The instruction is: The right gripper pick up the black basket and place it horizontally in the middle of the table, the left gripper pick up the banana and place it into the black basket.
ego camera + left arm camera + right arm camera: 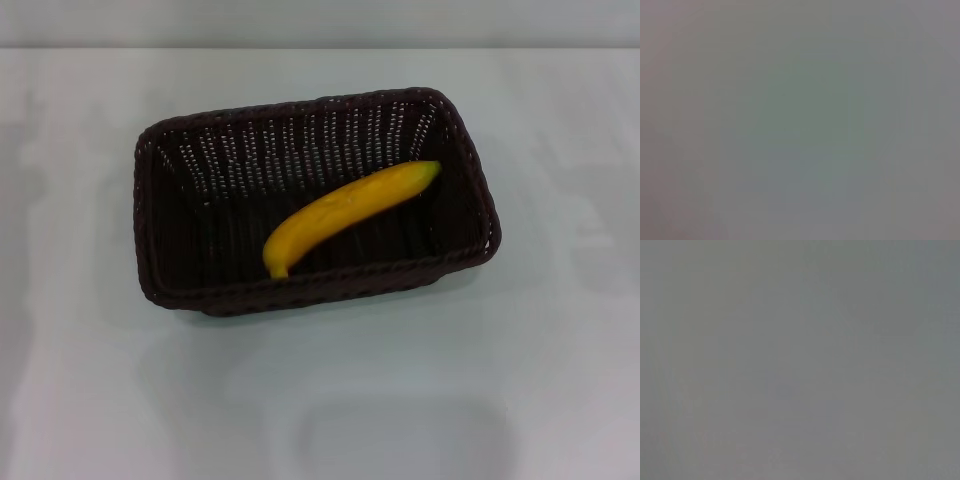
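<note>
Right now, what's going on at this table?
Nothing is being handled. The banana lies diagonally inside the basket, which sits lengthwise across the middle of the table. Neither claw shows in the head view, and both wrist views show only blank grey. By how things lie, both placements look done.

I am seeing the black basket [170, 290] sitting upright on the white worktop [90, 400], near its middle, long side running across my view and turned slightly. It is a dark woven rectangle with rounded corners, a braided rim and small gaps in its sloping walls. The banana [345, 212] is lying inside on the basket floor, yellow-orange and curved, set diagonally, one end toward the near wall, the other toward the far right corner.
</note>
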Available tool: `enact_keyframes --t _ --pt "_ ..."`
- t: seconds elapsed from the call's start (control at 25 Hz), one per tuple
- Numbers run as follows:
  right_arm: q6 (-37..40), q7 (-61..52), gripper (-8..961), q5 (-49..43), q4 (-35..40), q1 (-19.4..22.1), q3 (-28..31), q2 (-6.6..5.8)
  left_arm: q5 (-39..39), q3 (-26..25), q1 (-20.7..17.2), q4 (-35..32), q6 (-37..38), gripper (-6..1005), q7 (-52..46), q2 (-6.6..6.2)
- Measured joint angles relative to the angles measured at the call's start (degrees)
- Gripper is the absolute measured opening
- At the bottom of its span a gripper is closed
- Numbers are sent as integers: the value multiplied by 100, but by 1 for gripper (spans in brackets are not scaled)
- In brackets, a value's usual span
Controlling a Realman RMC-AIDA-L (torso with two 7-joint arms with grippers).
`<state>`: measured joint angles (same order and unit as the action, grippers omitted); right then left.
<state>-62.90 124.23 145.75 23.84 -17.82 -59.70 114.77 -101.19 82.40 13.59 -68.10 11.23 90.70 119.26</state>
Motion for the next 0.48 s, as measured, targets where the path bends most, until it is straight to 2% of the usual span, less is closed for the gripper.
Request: enact_keyframes --t 0.2,0.48 --pt "25 53 793 2 -9 -2 80 1 21 -227 -161 143 -22 879 -1043 -9" --pt "84 148 793 5 -63 0 103 1 89 -105 -370 133 -59 879 -1211 -3"
